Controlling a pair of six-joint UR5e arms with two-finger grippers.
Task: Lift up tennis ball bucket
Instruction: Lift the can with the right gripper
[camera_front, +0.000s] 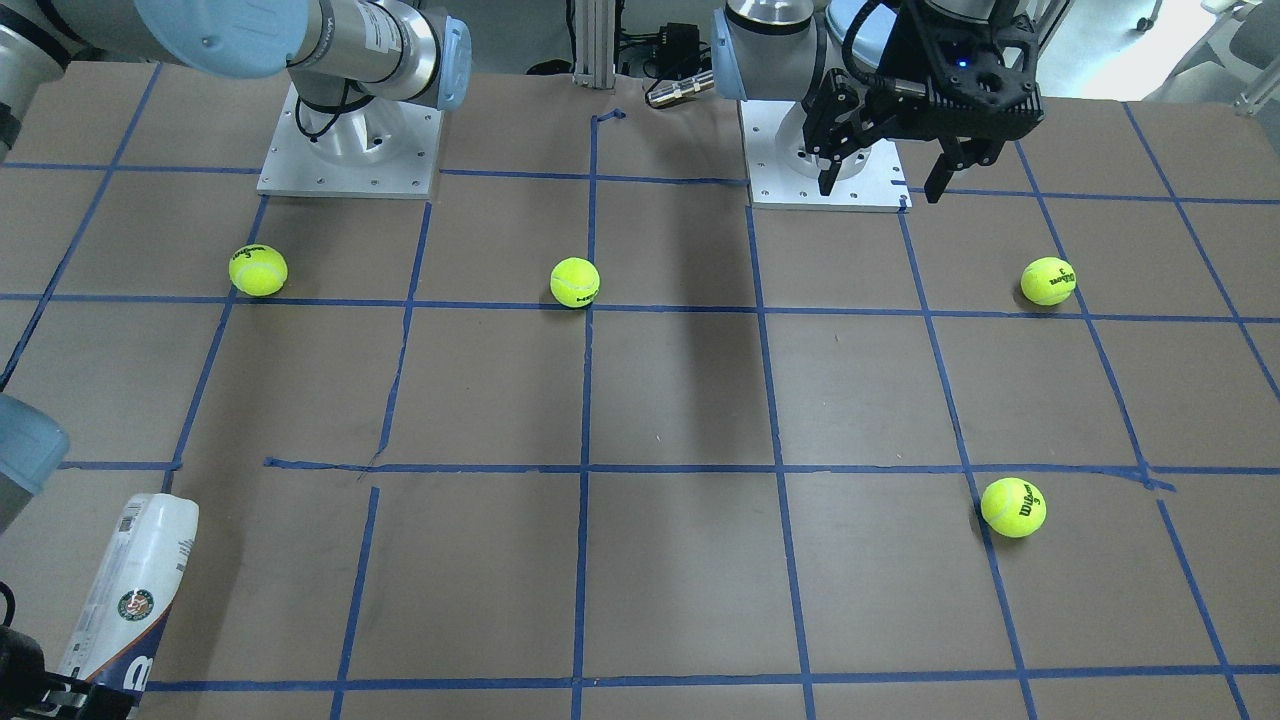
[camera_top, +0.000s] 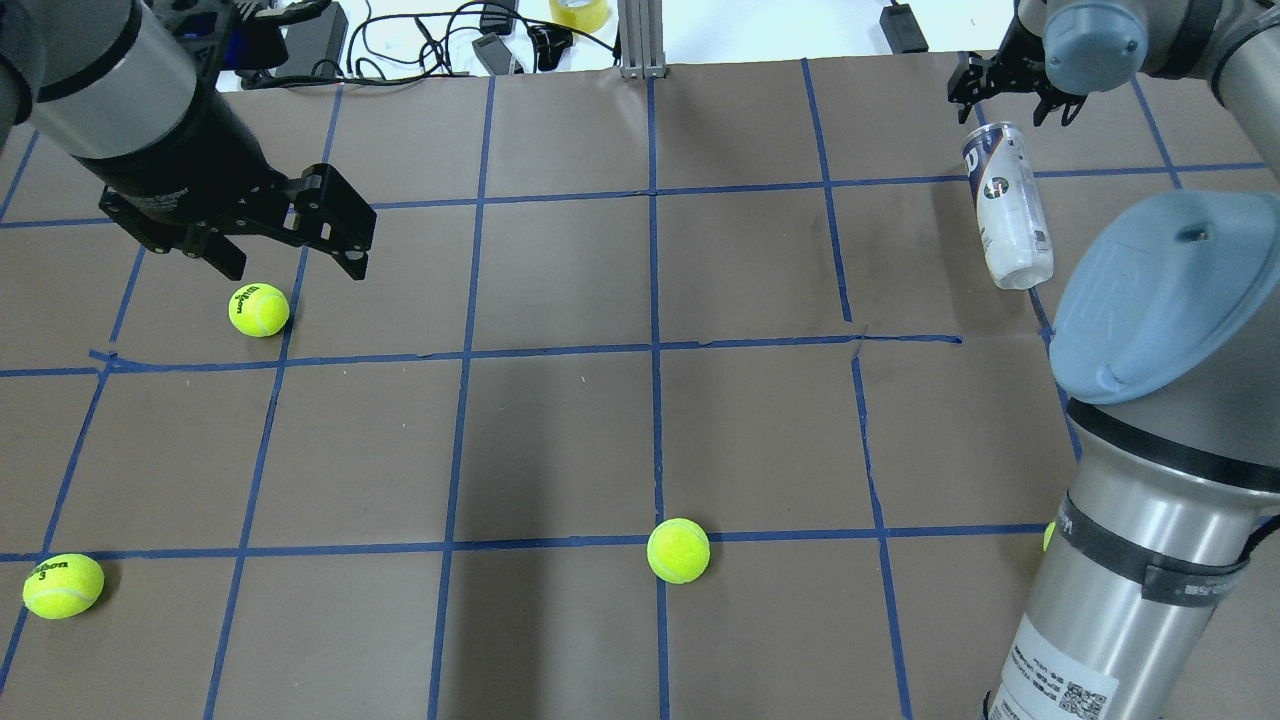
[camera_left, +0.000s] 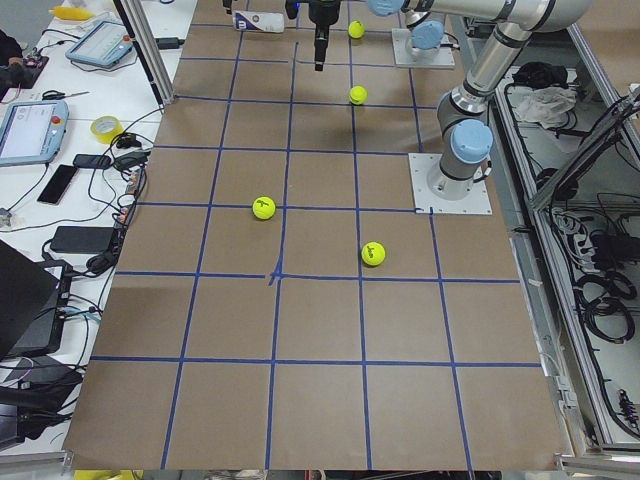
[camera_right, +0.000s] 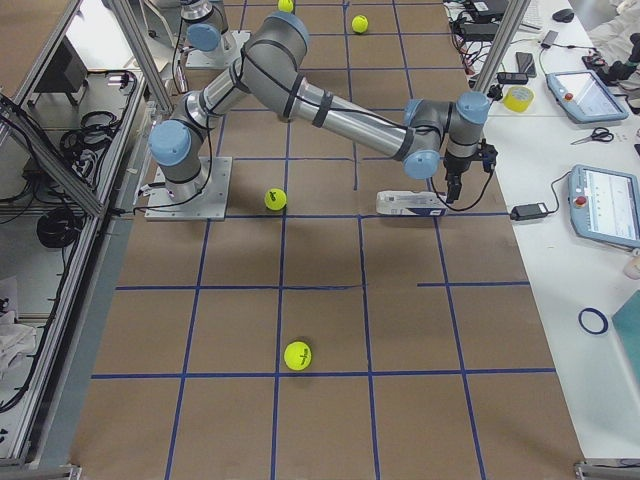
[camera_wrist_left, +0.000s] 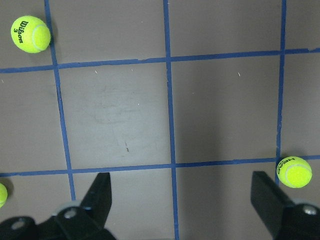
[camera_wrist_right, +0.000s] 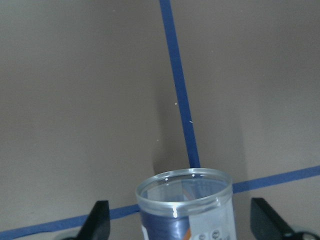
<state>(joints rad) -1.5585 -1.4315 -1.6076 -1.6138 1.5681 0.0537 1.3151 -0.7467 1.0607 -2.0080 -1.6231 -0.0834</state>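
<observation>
Jaws on the left gripper (camera_top: 295, 268) stood spread wide and empty in the overhead view, above the counter (camera_top: 560, 450), with one tennis ball (camera_top: 259, 310) near their tips. The right gripper (camera_top: 1010, 108) also had its jaws apart, right at the navy end of the tennis ball bucket (camera_top: 1008, 215). The bucket lay on its side, and its white end pointed away from those jaws.

From the front-facing camera, the left jaws hung released and holding nothing, with four tennis balls scattered well ahead of them. The bucket showed at the lower corner with its round emblem visible. Its navy end met a dark sliver of the right gripper at the picture's edge.

The exterior left camera showed the bucket at the far end of the counter, beside the far arm's jaws. It was too small there to judge anything more.

In the exterior right view, the near arm stretched out across the counter with its jaws pointing down at one end of the bucket. The bucket lay flat close to a blue tape line (camera_right: 330, 215).

The left wrist camera showed two dark fingers (camera_wrist_left: 100, 197) set far apart, with bare counter and tape between them. One ball sat just beside the other finger, and another lay well ahead of the jaws.

In the right wrist camera, the bucket's clear open rim sat between the widely parted jaws. A gap showed on either side, and neither finger touched it.
</observation>
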